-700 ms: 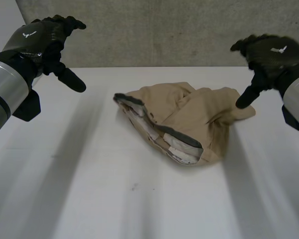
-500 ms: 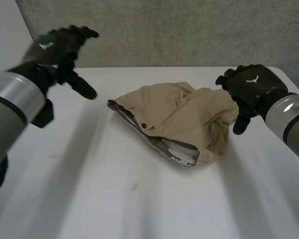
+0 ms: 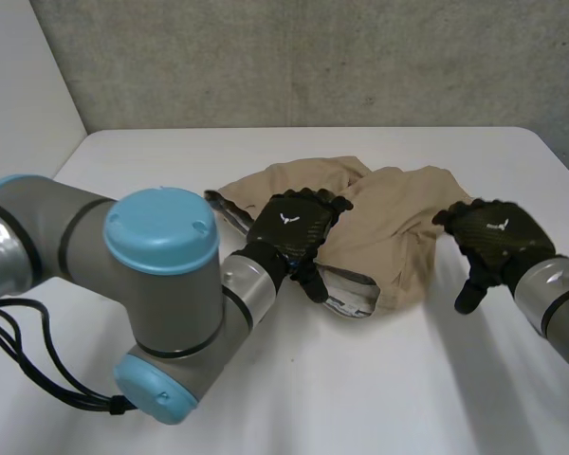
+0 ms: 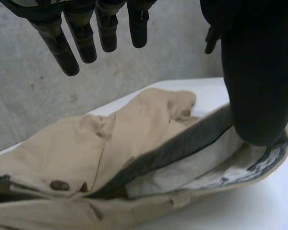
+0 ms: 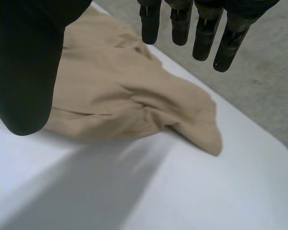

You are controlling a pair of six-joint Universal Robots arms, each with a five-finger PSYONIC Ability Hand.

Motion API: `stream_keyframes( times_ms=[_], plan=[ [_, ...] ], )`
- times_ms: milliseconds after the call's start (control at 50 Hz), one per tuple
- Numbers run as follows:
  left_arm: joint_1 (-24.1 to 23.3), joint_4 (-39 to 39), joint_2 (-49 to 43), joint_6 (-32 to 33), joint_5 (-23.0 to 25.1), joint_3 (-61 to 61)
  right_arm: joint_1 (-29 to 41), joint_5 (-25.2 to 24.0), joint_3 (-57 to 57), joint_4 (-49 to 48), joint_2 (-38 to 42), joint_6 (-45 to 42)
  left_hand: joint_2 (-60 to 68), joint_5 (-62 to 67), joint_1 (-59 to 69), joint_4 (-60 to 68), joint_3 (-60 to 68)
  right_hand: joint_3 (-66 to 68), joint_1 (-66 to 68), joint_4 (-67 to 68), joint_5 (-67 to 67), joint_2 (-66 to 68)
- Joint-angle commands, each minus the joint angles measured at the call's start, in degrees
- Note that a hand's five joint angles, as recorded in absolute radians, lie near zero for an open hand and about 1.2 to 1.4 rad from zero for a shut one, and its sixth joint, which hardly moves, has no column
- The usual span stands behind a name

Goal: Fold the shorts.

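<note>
Head view: crumpled shorts (image 3: 389, 223) lie mid-table (image 3: 360, 389), long axis roughly 9-to-3, waistband (image 3: 353, 284) opening toward 7 o'clock. The left hand (image 3: 292, 230) is over the waistband, and the right hand (image 3: 493, 242) is at the heap's 3 o'clock.

Left wrist view: fingers (image 4: 72, 45) straight and spread, thumb (image 4: 259, 86) apart, gripping nothing.

Right wrist view: its fingers are likewise spread and empty. The cloth looks soft, light and limp; the waistband and leg hem (image 5: 206, 134) seem the best holds.

Lab-like test bench: white table (image 3: 360, 389), bare concrete wall (image 3: 313, 57).

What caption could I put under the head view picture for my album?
Open left hand above crumpled tan shorts, open right hand beside them, on a white table.
</note>
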Motion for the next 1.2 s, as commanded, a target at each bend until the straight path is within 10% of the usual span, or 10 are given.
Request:
stream_keyframes(
  times_ms=[20, 300, 420, 820, 1200],
  plan=[
    [1.0, -0.5, 1.3, 0.8, -8.2, -2.0, 1.5, -3.7, 0.8, 0.1, 1.7, 3.2, 2.2, 1.3, 2.0, 2.0, 1.8, -1.2, 0.5, -3.5, -3.8, -2.1],
    [11.1, 0.2, 13.4, 0.5, -9.1, -15.0, 9.6, -5.0, -4.7, -4.8, 14.4, 11.8, 1.2, 0.3, 1.0, 1.0, 0.8, -1.2, 0.5, -3.5, -3.8, -2.1],
    [12.6, 0.4, 16.3, 0.5, -9.1, -18.7, 10.9, -3.8, -6.3, -10.9, 16.9, 12.2, 0.7, -0.2, 0.5, 0.5, 0.3, 68.7, 70.4, 66.5, 66.2, 67.9],
    [25.6, 3.1, 36.6, 0.2, -9.1, -24.7, 22.7, 9.1, -32.5, -12.4, -0.6, 12.1, -0.2, -1.0, -0.3, -0.4, -0.6, 68.8, 70.5, 66.5, 66.2, 67.9],
    [30.4, 3.5, 40.1, -4.7, -7.7, -26.5, 13.0, 26.3, -30.9, -12.0, 3.1, 11.4, -0.2, -1.0, -0.3, -0.4, -0.6, 68.8, 70.5, 66.5, 66.2, 67.9]
  ],
)
